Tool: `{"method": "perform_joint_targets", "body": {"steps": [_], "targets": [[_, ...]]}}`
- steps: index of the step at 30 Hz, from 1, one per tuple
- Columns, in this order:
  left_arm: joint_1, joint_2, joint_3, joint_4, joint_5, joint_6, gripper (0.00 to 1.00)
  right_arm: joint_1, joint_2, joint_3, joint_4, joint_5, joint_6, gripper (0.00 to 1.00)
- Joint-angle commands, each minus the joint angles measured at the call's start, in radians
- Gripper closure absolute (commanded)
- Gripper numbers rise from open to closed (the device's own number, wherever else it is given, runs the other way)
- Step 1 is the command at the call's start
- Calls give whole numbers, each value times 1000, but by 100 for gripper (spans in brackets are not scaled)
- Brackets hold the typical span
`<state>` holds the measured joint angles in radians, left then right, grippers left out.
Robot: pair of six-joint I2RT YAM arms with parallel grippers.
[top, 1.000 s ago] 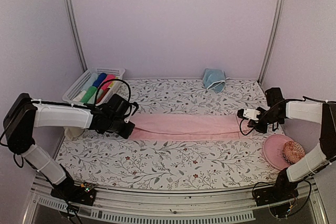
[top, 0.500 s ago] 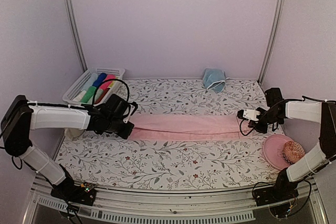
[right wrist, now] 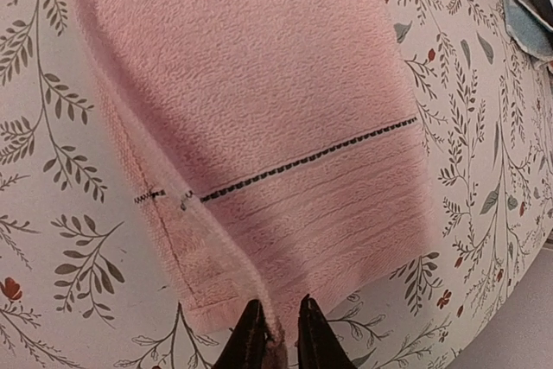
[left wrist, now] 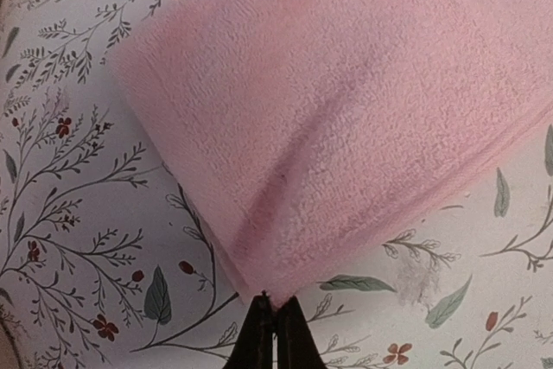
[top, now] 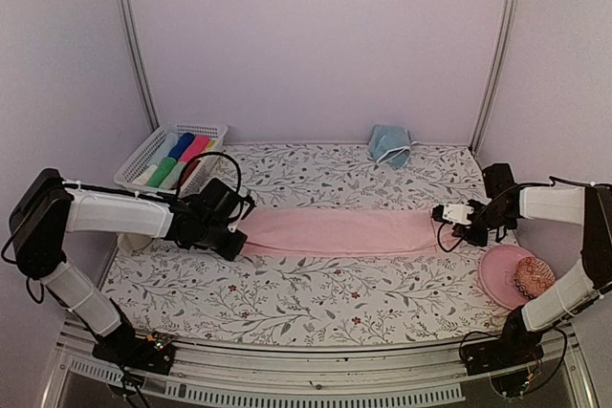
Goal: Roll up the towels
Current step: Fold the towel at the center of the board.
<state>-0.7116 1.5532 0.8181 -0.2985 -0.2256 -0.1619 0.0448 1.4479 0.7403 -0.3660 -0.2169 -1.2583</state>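
The pale pink towel (top: 335,232) lies folded into a long strip across the middle of the table. My left gripper (top: 236,240) holds its left end; in the left wrist view the gripper (left wrist: 275,307) is shut on the towel's corner (left wrist: 328,110). At the right end my right gripper (top: 444,218) sits low at the hem. In the right wrist view its jaws (right wrist: 276,321) stand slightly apart, and the towel's folded edge (right wrist: 259,110) lies between them against the left finger. The light blue item (top: 390,145) sits crumpled at the back, apart from both grippers.
A white basket (top: 140,158) with coloured cloth tubes stands at the back left, close behind the left arm. A round pink plate (top: 497,269) with a patterned object (top: 534,276) on it lies at the right front, just under the right arm. Metal frame posts rise at both back corners.
The right jaws have parted a little at the towel's hem. The strip's upper layer has come forward over the lower one, with the left gripper shifted a bit to the right.
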Motion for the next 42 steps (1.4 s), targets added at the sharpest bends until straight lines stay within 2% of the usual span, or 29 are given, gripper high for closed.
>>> {"method": "perform_joint_targets", "body": {"steps": [1,8,15,26,27,32,34,38,40,42], "targets": [[-17,54,8,-13,-6,-5,100,0,-11,-21,3,-1,-19,87],[-22,84,29,-26,-11,-5,100,1,2,-16,16,12,-7,88],[-31,57,19,-33,-11,-7,100,0,1,-16,17,11,-10,97],[-35,34,12,-58,-24,-20,100,0,-17,-26,-10,14,-39,95],[-36,33,13,-60,-24,-20,95,0,-18,-26,-11,16,-43,92],[-39,18,15,-65,-15,-24,61,0,-23,-25,-30,27,-54,67],[-43,4,12,-65,-6,-26,48,0,-33,-23,-43,33,-58,62],[-47,-44,3,-64,6,-31,32,1,-49,-10,-88,51,-59,52],[-47,-70,0,-62,-1,-35,21,0,-48,10,-134,60,-56,41],[-47,-92,-3,-62,-24,-39,10,-1,-47,35,-172,68,-45,35]]}}
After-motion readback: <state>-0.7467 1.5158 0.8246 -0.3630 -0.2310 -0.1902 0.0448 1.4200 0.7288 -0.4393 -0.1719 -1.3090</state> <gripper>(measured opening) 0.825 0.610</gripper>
